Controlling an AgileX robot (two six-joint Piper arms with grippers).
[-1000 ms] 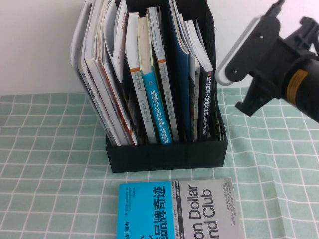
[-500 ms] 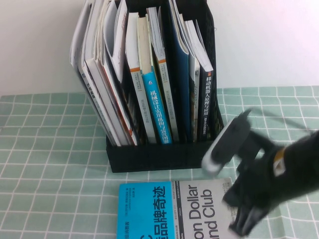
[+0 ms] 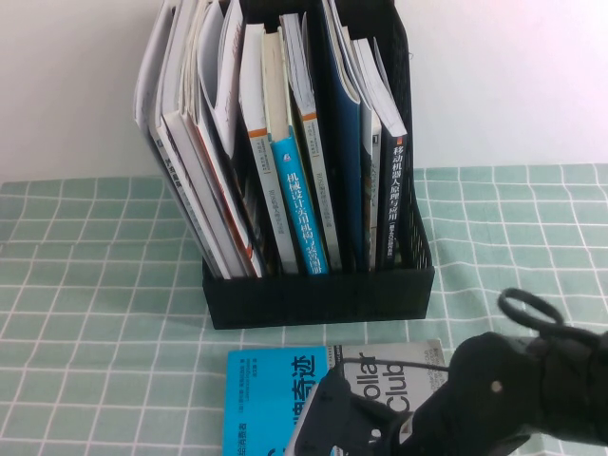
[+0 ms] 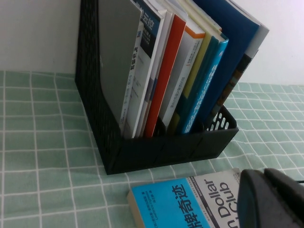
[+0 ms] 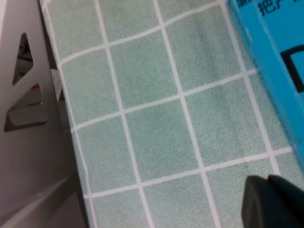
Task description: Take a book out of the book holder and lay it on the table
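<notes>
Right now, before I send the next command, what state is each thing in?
book: out of the holder, lying flat on the cloth, cover up.
book holder: upright, packed with leaning books.
table: cloth flat.
right gripper: low over the cloth beside the book; arm above the book; grip unreadable.
left gripper: high above the table; grip unreadable.

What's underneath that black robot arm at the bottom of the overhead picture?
The right arm hangs over the book, lying flat on the table before the book holder. It hides the grey half's lower part. Right gripper sits near the bottom edge; left gripper isn't visible.
</notes>
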